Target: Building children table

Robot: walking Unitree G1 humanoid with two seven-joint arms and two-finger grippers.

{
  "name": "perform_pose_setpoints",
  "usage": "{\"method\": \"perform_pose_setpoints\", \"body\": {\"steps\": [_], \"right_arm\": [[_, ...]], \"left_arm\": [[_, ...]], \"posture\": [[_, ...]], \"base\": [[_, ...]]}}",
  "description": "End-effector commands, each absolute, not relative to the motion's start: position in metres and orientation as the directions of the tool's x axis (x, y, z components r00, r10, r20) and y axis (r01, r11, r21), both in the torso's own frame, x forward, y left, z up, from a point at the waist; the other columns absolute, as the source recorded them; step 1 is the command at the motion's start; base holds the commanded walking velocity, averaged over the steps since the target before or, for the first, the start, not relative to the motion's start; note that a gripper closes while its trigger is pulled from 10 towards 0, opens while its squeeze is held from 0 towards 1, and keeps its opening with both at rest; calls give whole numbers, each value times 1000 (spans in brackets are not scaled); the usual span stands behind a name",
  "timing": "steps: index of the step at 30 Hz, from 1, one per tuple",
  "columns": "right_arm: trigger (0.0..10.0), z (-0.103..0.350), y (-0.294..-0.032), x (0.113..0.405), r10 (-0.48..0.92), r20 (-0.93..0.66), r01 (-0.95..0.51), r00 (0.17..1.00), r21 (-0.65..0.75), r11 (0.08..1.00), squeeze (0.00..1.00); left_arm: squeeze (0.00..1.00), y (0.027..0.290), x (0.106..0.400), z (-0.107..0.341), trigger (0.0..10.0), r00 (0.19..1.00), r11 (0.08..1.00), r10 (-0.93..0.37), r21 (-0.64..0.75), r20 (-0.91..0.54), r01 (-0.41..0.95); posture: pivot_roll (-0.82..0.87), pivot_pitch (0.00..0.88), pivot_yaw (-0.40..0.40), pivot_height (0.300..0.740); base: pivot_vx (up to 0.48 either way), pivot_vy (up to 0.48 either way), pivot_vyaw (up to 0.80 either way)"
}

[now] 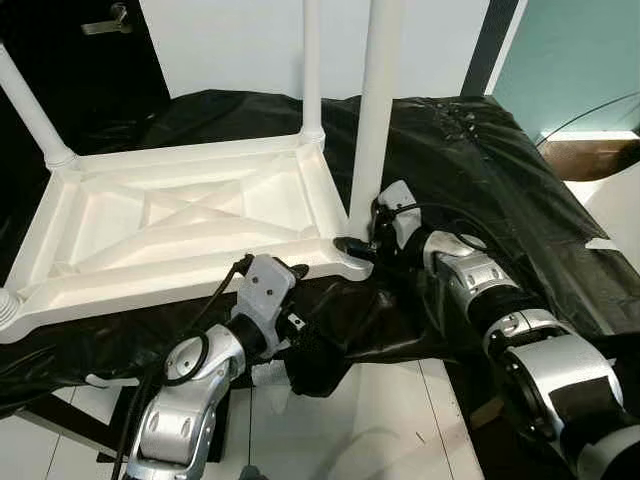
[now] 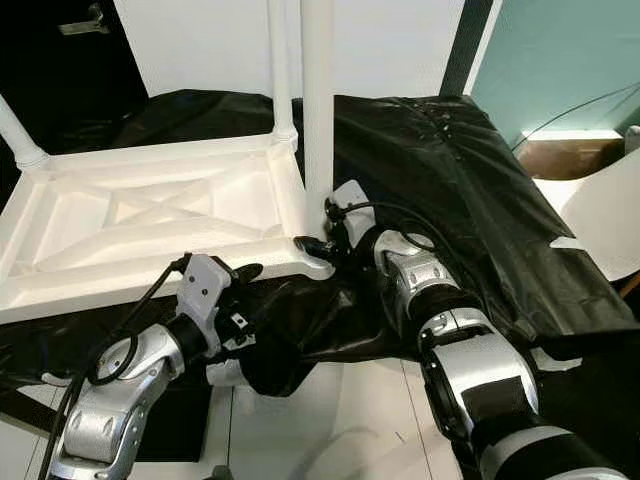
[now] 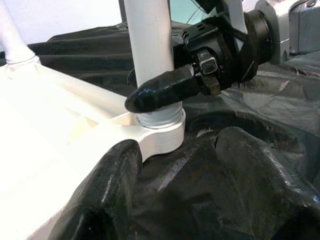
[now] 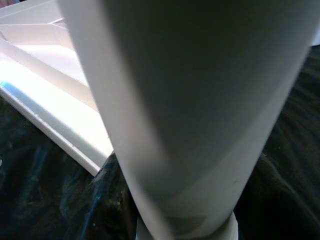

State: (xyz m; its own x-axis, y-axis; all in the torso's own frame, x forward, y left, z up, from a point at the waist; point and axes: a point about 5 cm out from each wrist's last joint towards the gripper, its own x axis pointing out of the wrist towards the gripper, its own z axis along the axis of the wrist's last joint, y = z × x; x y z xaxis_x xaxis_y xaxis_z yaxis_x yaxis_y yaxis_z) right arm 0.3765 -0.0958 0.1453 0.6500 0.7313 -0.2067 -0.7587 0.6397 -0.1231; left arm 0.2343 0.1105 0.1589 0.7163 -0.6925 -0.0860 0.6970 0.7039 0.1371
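Note:
The white children's table lies upside down on a black-covered surface. Two legs stand upright at its far corners. A third leg stands in the near right corner socket. My right gripper is shut around the base of that leg, one black finger pressed across it just above the socket. The leg is very close in the right wrist view. My left gripper is at the table's near edge, just left of that corner.
The black plastic sheet drapes over the support and hangs off its near edge. White floor lies below. A dark door with a handle is at the back left and a teal wall at the back right.

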Motion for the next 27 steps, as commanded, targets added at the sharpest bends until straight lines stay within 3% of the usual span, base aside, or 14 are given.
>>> {"method": "perform_pose_setpoints", "body": {"steps": [1,10,16,19,22,27], "right_arm": [[0,126,-101,374,656,-302,-704,692,-84,705,0],[0,127,-97,368,566,-237,-593,790,-58,803,0],[0,120,-108,355,406,-240,-433,882,-73,898,0],[0,118,-108,339,295,-239,-313,925,-38,949,0],[0,118,-108,336,275,-239,-292,931,-35,956,0],[0,113,-112,301,108,-293,-114,950,-3,994,0]], "left_arm": [[0,114,233,159,10000,776,761,-626,151,-84,630],[0,112,231,157,10000,762,749,-640,145,-95,647],[0,113,229,156,10000,757,744,-645,142,-104,653],[0,114,229,156,10000,756,743,-646,140,-107,655],[0,114,229,157,10000,755,742,-647,139,-107,656],[0,112,225,153,10000,738,727,-663,126,-127,675]], "posture": [[120,0,-43,740],[100,0,-35,740],[81,0,-21,740],[78,9,-19,740],[78,9,-19,740],[57,19,-1,740]], "base": [[0,0,0],[0,0,0],[0,0,0],[0,0,0],[0,0,0],[0,0,0]]}}
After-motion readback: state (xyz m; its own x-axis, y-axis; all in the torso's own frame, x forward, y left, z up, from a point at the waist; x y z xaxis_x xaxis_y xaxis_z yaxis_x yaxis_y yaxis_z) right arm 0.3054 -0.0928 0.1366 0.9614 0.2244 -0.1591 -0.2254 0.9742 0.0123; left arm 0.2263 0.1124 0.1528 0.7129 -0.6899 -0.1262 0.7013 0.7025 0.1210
